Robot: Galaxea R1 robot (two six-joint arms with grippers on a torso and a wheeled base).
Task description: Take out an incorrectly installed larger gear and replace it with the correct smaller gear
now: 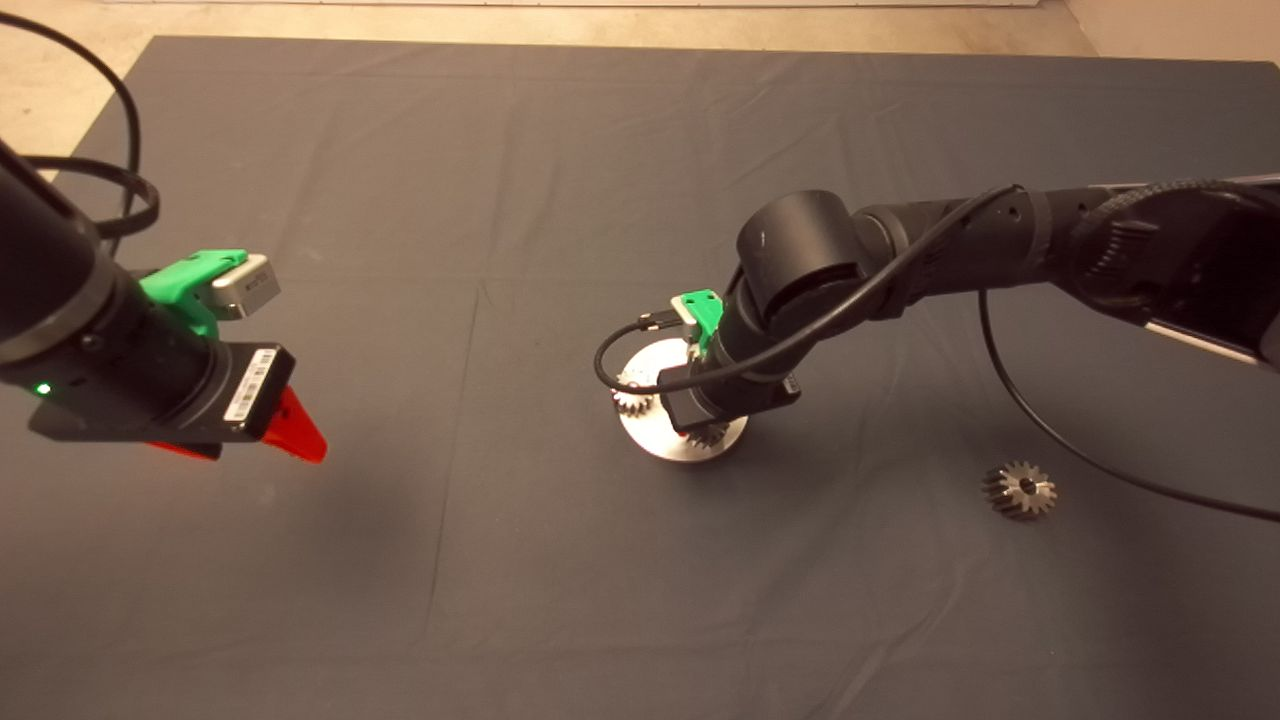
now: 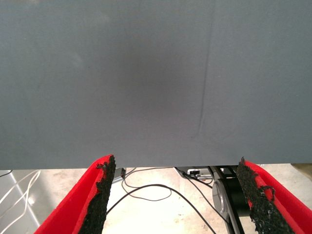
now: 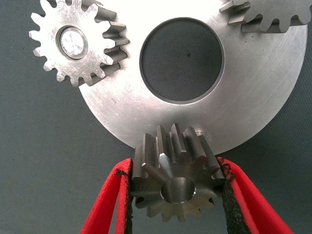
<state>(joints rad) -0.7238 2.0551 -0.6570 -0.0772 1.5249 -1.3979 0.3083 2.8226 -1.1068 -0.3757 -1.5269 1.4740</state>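
Note:
My right gripper (image 3: 174,169) is shut on the smaller gear (image 3: 176,180), a dark steel toothed wheel with a small centre hole, held tilted at the rim of the round silver plate (image 3: 263,97). A short peg (image 3: 202,132) shows just behind it. In the head view the right gripper (image 1: 700,425) hangs over the plate (image 1: 660,440), and its wrist partly hides the held gear. The larger gear (image 1: 1020,490) lies flat on the mat, well to the right of the plate. My left gripper (image 1: 270,445) hovers open over the left of the mat.
Two paler silver gears (image 3: 73,41) (image 3: 273,14) sit on the plate around its wide round hole (image 3: 181,59). The right arm's black cable (image 1: 1060,440) loops above the mat near the larger gear. The left wrist view shows the mat's edge (image 2: 161,165) and floor cables beyond.

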